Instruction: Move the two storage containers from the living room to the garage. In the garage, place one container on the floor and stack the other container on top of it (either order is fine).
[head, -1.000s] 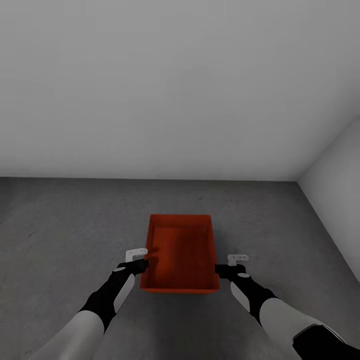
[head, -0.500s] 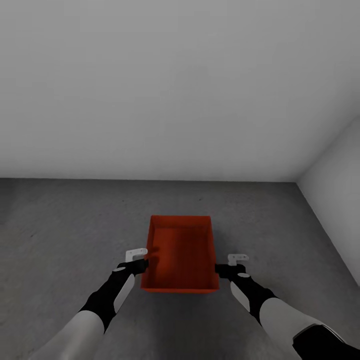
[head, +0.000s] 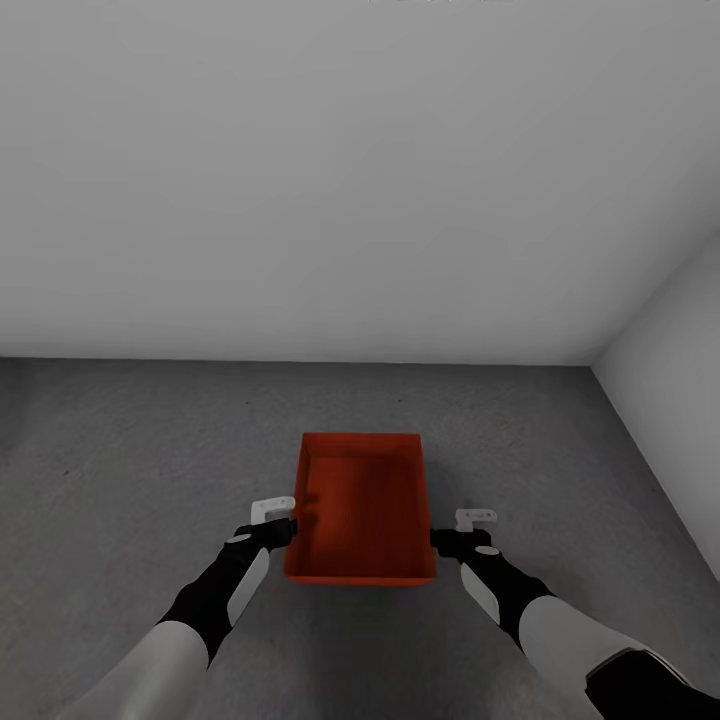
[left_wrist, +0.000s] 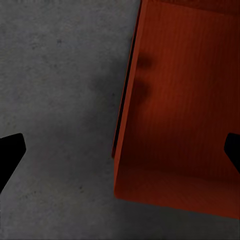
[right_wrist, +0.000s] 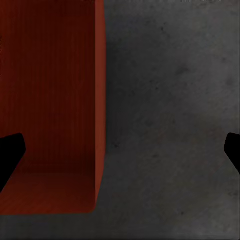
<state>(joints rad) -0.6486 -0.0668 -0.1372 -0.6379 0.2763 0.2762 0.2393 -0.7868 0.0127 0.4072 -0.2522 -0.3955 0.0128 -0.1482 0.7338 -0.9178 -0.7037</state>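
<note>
We see two red-orange storage containers stacked on the grey floor (head: 120, 470) near the garage's corner; our left gripper (head: 291, 527) and right gripper (head: 434, 539) straddle the upper one's side walls, jaws spread apart.

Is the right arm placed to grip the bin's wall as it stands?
Probably yes: the right gripper is open, its fingers straddling the upper bin's wall, nothing between.

The upper storage container (head: 362, 508) sits on the other one, midway between the two arms and in front of the back wall (head: 330, 180). The left gripper (head: 282, 528) straddles its left wall and the right gripper (head: 448, 540) its right wall, jaws spread wide. A side wall (head: 670, 370) stands to the right.
</note>
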